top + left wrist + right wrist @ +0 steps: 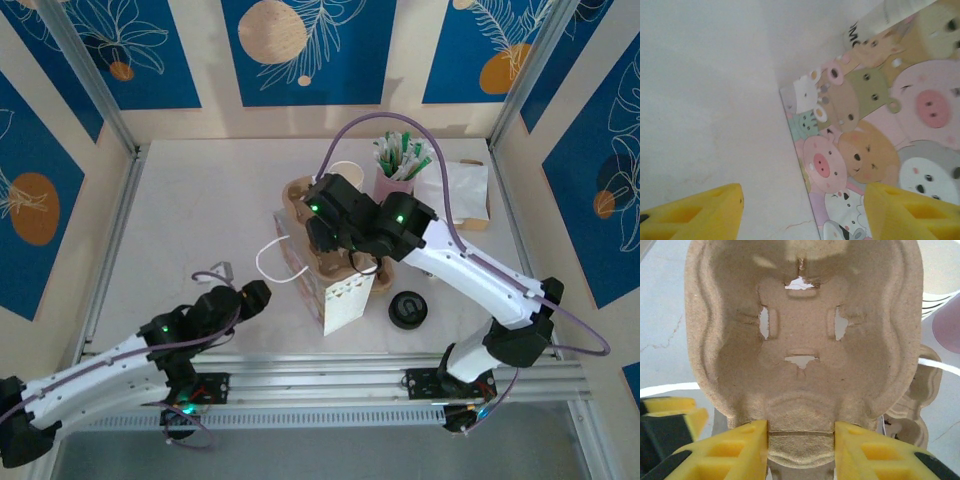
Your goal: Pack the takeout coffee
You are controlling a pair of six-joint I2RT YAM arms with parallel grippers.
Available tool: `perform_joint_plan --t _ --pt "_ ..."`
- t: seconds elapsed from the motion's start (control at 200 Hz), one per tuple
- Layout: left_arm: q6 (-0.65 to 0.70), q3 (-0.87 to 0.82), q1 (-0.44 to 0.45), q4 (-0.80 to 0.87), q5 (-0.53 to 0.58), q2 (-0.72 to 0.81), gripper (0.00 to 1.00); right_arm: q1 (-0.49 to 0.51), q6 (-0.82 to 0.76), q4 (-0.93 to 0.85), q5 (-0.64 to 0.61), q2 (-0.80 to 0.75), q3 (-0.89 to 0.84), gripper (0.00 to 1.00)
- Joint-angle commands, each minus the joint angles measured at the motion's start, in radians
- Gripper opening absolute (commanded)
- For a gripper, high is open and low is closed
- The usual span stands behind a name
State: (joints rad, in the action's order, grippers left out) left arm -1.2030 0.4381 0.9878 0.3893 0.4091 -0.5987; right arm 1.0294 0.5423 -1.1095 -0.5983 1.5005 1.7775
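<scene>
- Moulded-pulp cup carrier (800, 330): the right tool (800, 445) is clamped on its middle bridge, one yellow pad on each side of the bridge. One cup well faces the wrist camera.
- From above, the carrier sits at the open top of the paper bag (880, 125), mid-table. I can't tell how far in it is.
- Left tool (804, 195): jaws wide with nothing between them, low over the white table (705, 100). It is just beside the bag's lower left edge, not touching.
- Bag print: cartoon pigs, bears and a frog. There are black letters at the top edge, cut off and blurred, so unreadable.
- Black lid (408, 310) lies on the table to the right of the bag. Pink cup of stir sticks (398, 170) stands behind it.
</scene>
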Motion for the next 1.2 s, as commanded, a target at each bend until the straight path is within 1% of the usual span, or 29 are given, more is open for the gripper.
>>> perform_joint_plan --t 0.0,0.1,0.195,0.405,0.82,1.196 --pt "0.099 0.097 0.006 0.208 0.111 0.03 0.67 -0.008 -0.019 0.032 0.008 -0.039 -0.029 0.38" --pt "0.149 0.176 0.006 0.265 0.145 0.014 0.69 -0.01 -0.021 0.042 0.015 -0.052 -0.057 0.38" --pt "0.189 0.239 0.006 0.286 0.157 -0.016 0.72 -0.01 -0.025 0.047 0.031 -0.055 -0.073 0.38" --pt "0.218 0.33 0.005 0.31 0.169 -0.061 0.74 -0.01 -0.024 0.037 0.023 -0.05 -0.089 0.38" --pt "0.223 0.343 0.005 0.31 0.172 -0.034 0.74 -0.012 -0.031 0.053 0.017 -0.032 -0.107 0.37" --pt "0.244 0.378 0.005 0.319 0.148 -0.039 0.75 -0.01 -0.099 0.082 0.046 -0.005 -0.122 0.37"
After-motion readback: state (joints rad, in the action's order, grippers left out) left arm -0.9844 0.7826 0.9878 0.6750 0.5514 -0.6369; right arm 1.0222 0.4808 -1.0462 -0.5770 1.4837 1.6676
